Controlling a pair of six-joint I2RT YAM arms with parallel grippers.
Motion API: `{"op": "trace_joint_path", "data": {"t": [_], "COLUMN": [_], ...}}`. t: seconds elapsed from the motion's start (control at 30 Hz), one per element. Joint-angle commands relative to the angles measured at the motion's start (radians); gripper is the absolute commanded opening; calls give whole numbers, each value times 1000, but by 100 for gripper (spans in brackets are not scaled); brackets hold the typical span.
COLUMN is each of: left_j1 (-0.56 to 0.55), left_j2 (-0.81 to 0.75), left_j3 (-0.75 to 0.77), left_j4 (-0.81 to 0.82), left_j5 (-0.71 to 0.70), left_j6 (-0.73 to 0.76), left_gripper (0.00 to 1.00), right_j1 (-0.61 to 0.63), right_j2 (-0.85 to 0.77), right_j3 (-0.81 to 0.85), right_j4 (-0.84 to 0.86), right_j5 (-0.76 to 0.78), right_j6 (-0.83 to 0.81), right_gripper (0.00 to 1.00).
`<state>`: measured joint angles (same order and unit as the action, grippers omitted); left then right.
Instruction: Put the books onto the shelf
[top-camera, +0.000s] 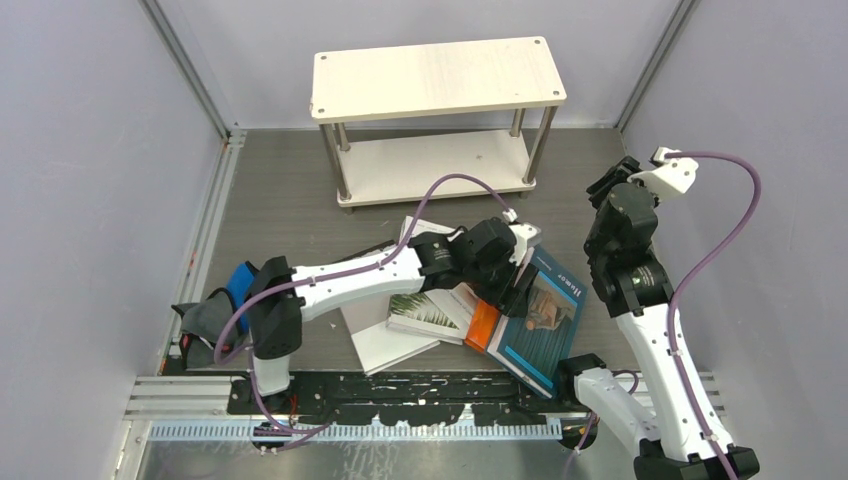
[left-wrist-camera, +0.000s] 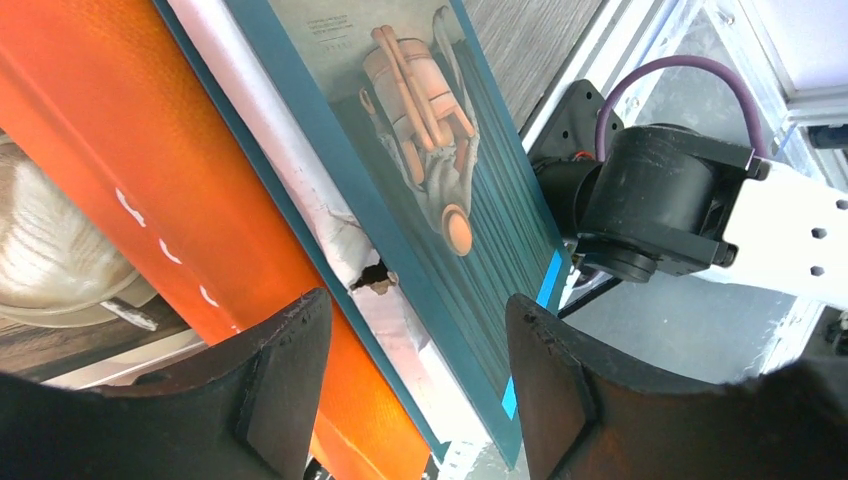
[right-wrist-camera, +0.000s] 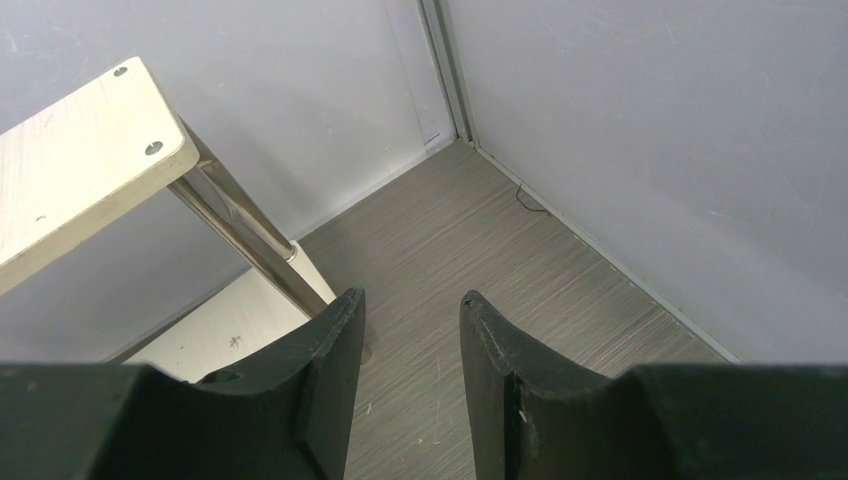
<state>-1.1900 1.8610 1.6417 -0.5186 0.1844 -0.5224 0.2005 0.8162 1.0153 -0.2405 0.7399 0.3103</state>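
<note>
Grey wood-grain desk (top-camera: 290, 200), pale walls all round. At the back, one shelf (top-camera: 437, 78): two cream boards, four silver legs, long axis left to right. Down in front of it, loose on the desk, a fanned heap of books. Counting covers: teal (top-camera: 545, 320), orange (top-camera: 482, 325), palm-leaf white (top-camera: 425, 313), plain white (top-camera: 380, 345). Four clear, plus a pale corner (top-camera: 420, 228) poking out behind the left arm. Teal on top at the right, long axis near to far, slightly skewed, title end toward the shelf. Orange tucked under its left edge, on the same line. Palm-leaf white lying more crosswise, plain white beneath it. White title on the teal, too small to read; white lettering on the orange, cut off, unreadable. Left tool (left-wrist-camera: 420, 400) low over the teal's left side, fingers spread to either side of the cover, one above the orange, nothing pinched. Right tool (right-wrist-camera: 412, 330) raised off the shelf's right end, narrow gap, holding nothing.
</note>
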Motion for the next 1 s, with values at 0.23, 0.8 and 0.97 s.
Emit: {"op": "trace_joint_path", "data": {"t": [0.23,0.8,0.97], "left_j1": [-7,-40,-46], "left_j2": [29,45,57], "left_j3": [17,17,24], "left_j4": [54,38,17], "left_j5": [22,-46,-76], "left_j6": [-76,-115,-126], "left_gripper": [61,45,34], "right_j1": [-4,-4,-4], "right_j2": [-26,-59,-72], "right_j3": [9,-4,-9], "right_j4": [0,-30,-32], "right_j5": [-2,-11,-9], "right_j6": [6,9,4], "right_gripper": [46,46,46]}}
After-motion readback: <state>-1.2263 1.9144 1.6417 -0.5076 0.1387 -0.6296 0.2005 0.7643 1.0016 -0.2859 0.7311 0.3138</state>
